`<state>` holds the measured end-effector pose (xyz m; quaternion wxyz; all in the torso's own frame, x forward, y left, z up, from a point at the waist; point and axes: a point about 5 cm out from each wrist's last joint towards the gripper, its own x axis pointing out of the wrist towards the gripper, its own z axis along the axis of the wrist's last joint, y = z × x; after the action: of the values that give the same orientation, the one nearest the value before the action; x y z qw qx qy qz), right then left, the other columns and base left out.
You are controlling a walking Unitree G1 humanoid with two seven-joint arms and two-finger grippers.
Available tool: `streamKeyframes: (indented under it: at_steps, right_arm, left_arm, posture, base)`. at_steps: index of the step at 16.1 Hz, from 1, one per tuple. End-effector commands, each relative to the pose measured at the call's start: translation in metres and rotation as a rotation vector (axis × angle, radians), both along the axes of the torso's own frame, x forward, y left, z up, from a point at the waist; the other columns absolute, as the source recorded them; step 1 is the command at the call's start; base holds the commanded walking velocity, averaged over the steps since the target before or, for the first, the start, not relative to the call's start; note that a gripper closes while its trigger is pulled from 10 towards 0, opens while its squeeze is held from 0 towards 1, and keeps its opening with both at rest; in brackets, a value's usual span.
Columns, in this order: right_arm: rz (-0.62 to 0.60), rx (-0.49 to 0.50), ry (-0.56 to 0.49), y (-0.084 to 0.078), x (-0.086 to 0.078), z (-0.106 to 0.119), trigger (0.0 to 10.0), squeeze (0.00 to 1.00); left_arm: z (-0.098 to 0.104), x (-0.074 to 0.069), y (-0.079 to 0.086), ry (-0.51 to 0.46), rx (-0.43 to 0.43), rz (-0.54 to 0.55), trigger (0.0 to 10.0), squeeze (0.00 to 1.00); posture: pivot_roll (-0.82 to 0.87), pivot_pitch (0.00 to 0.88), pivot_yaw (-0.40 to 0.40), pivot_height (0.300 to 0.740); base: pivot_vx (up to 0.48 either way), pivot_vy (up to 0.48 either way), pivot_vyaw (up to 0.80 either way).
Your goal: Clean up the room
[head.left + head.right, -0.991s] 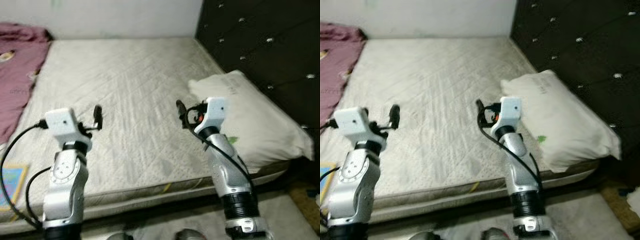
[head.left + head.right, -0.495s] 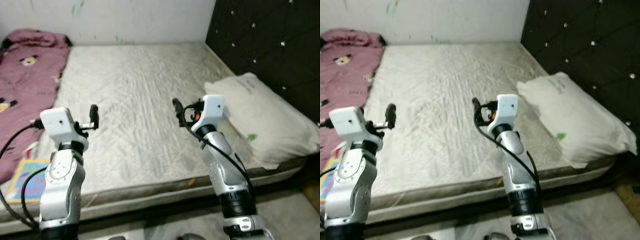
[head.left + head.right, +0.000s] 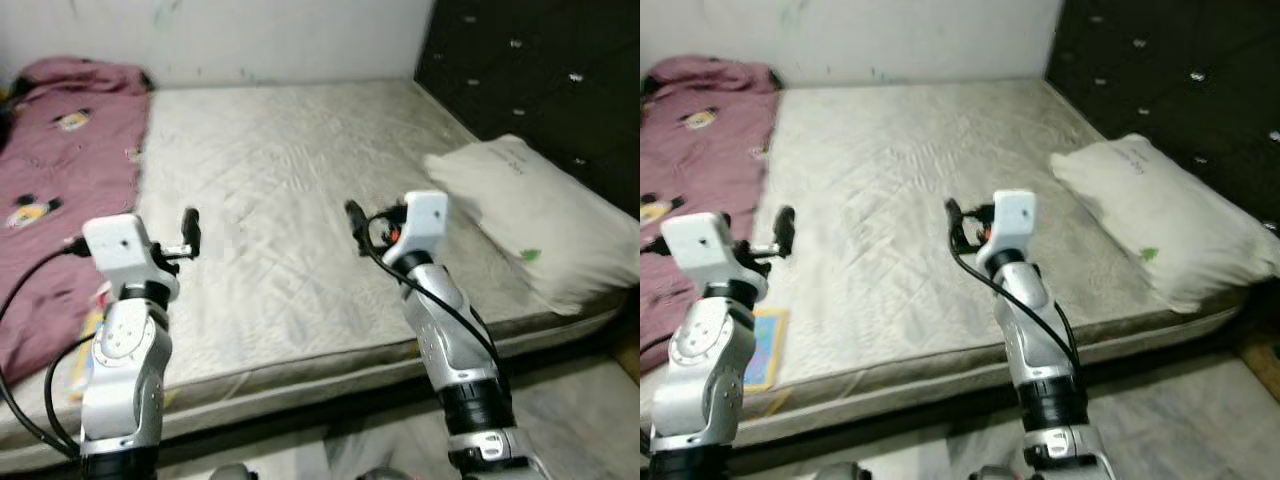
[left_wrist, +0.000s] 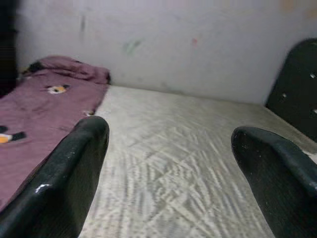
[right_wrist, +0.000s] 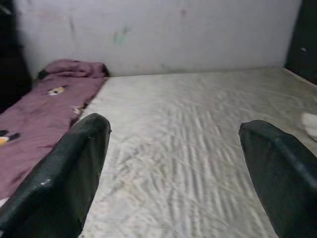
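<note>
While both silver arms are raised over the near edge of the bed, the left gripper (image 4: 168,163) hangs above the bare quilted mattress (image 3: 290,200) with its two black fingers (image 4: 74,168) set wide apart and nothing between them. The right gripper (image 5: 173,163) is held at about the same height further toward the headboard side, and its fingers (image 5: 74,173) are likewise spread, holding nothing. A mauve blanket (image 3: 60,170) (printed with small cartoon figures) lies rumpled along the robot's left side of the mattress, bunched into a heap at the far corner against the pale wall (image 3: 250,40). On the right side a white pillow (image 3: 530,225) rests at the mattress edge, just beside the dark tufted headboard (image 3: 540,90) with its shiny studs. Near the left arm, a flat colourful book or card (image 3: 765,345) lies on the near edge of the mattress, just beside the blanket's edge; what is printed on it cannot be made out. Grey floor (image 3: 580,420) shows below the bed.
</note>
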<state>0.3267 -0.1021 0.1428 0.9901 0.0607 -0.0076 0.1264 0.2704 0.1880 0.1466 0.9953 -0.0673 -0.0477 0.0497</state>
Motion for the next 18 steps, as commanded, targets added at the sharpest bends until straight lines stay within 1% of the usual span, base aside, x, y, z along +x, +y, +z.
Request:
streamKeyframes:
  at_steps: [1, 14, 18]
  right_arm:
    - [-0.026, -0.014, 0.001, -0.0102, 0.0000, -0.0007, 10.0, 0.00]
    - [-0.021, -0.013, 0.002, -0.0095, 0.0006, -0.0010, 10.0, 0.00]
    - [-0.022, -0.012, 0.005, -0.0100, 0.0007, -0.0021, 10.0, 0.00]
  left_arm:
    - [0.0025, 0.0006, -0.0076, -0.017, -0.006, -0.036, 10.0, 0.00]
    - [0.0028, 0.0002, -0.0084, -0.021, -0.002, -0.051, 10.0, 0.00]
    - [0.0009, 0.0013, -0.0088, -0.002, 0.002, -0.032, 10.0, 0.00]
  posture:
    - [-0.07, 0.000, -0.009, 0.740]
    - [-0.07, 0.000, -0.010, 0.740]
    - [-0.07, 0.000, -0.008, 0.740]
  base:
    - [0.000, 0.000, 0.00]
    - [0.346, 0.000, 0.00]
    - [0.000, 0.000, 0.00]
